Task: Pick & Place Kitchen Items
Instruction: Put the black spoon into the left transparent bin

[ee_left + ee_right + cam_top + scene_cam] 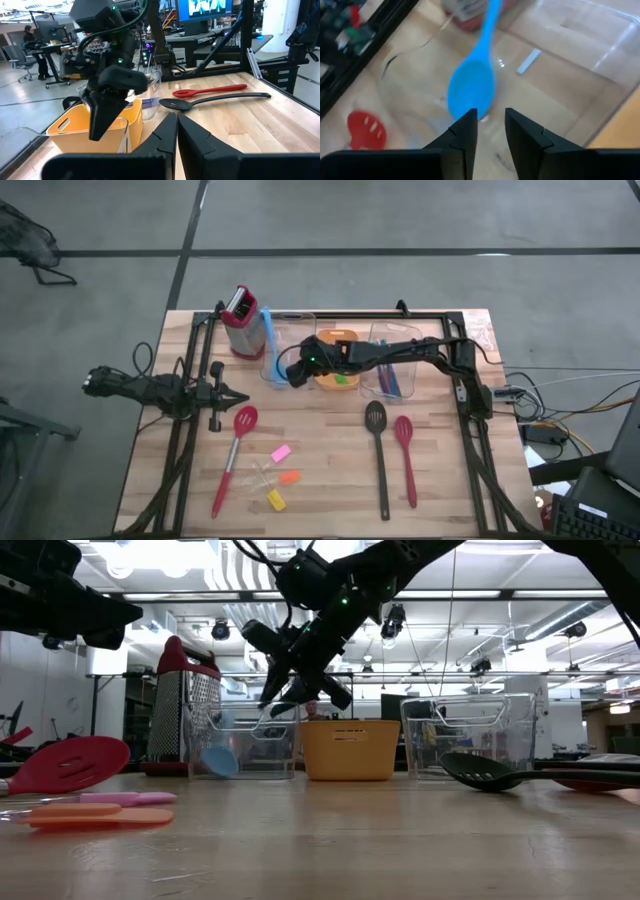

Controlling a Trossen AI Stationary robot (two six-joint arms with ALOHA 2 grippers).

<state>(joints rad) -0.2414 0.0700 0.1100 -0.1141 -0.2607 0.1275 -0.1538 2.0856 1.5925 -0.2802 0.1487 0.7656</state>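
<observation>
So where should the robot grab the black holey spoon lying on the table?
Probably on the long straight handle of the black slotted spoon, near its middle, coming straight down from above. It lies flat on the table, so only its top and sides are free. Jaws should close across the handle; the red spoon lies apart beside it, seemingly leaving room for a finger.

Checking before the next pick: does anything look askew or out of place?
Only the blue spoon: it leans slanted in the clear bin, handle poking over the rim, under the right pincer. Nothing looks spilled or damaged.
</observation>
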